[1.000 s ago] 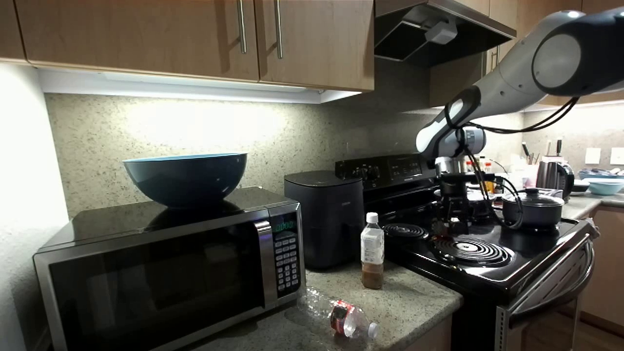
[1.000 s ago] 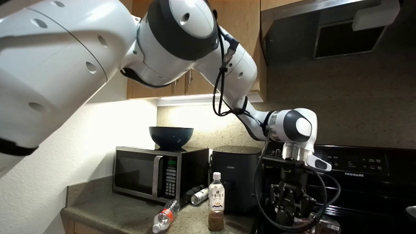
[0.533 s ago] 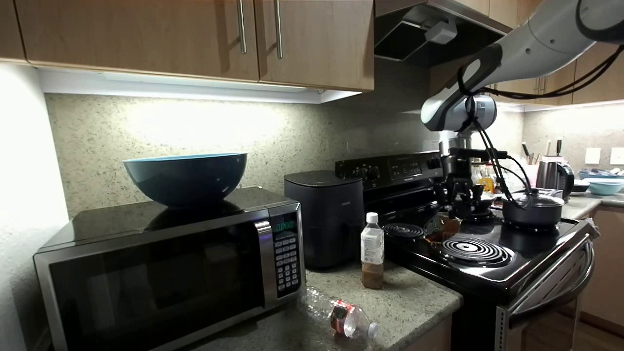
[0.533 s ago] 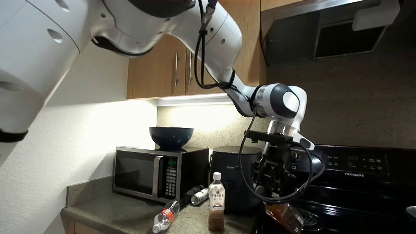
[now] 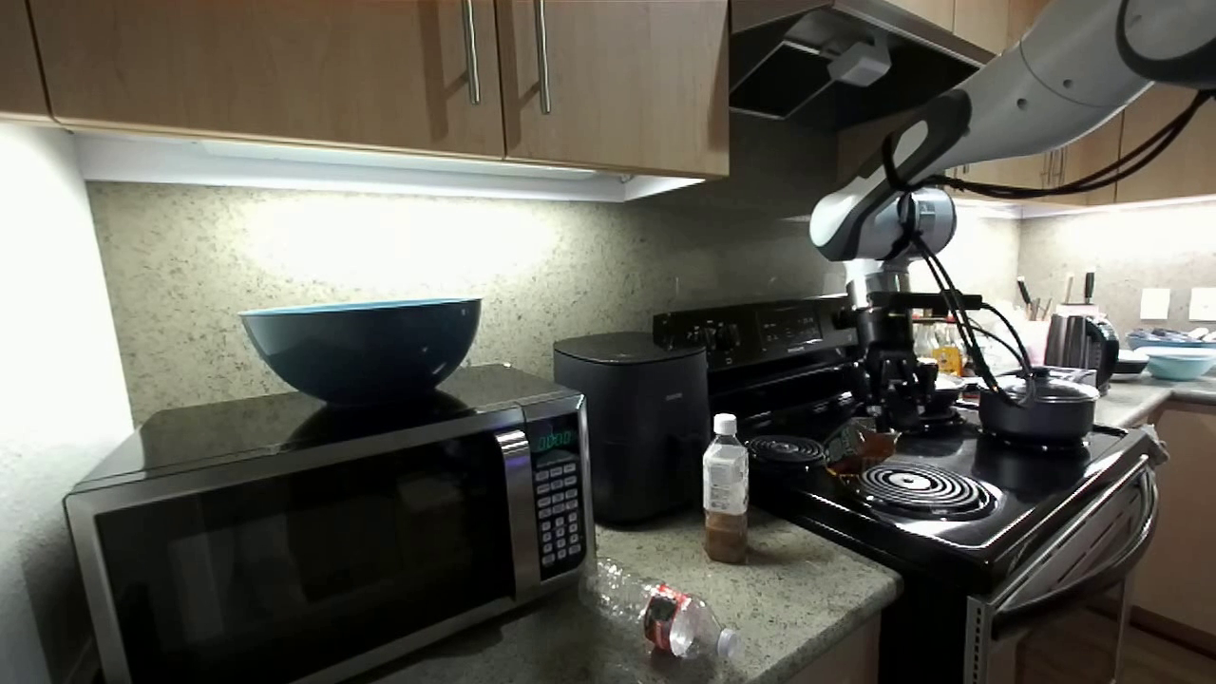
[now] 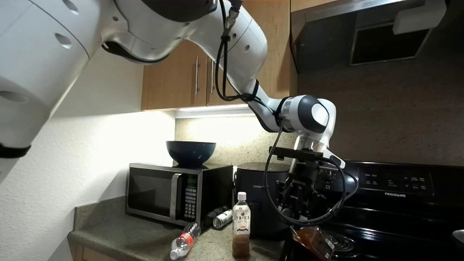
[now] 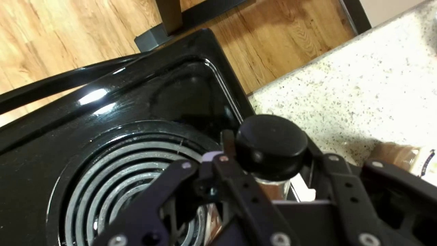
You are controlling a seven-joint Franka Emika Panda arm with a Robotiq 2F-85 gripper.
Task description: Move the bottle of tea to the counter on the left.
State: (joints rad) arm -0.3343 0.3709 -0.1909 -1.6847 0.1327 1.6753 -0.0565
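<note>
Wrist view: a robot gripper (image 7: 271, 146) had its fingers (image 7: 228, 141) close on either side of the dark cap (image 7: 272, 135) of a bottle of tea (image 6: 312, 242), spread by little more than the cap's width, and appeared to have the bottle by its upper end. That high hold likely explained the lean seen in both exterior views, where the brown body slanted beneath the fingers over the stovetop (image 7: 191, 92). The speckled counter (image 7: 368, 92) lay to the stovetop's left, near but not yet reached. A white-capped bottle (image 6: 241, 226) stood upright there, close to the stovetop, and a clear bottle with a red label (image 6: 185, 241) lay on its side just beside the microwave (image 6: 152, 192); a set-down would likely need room away from the standing bottle, with the tilt taken out first so the base met the surface flat.

Where the fingers made contact was lost behind the cap and the gripper's black linkage, and neither exterior view gave up the cap, dark on dark. Whether the bottle's lower end cleared the stovetop could not be told, and its label was too small to read. The wrist view's right edge cropped what was probably the white-capped bottle to brown liquid and a slice of label.
</note>
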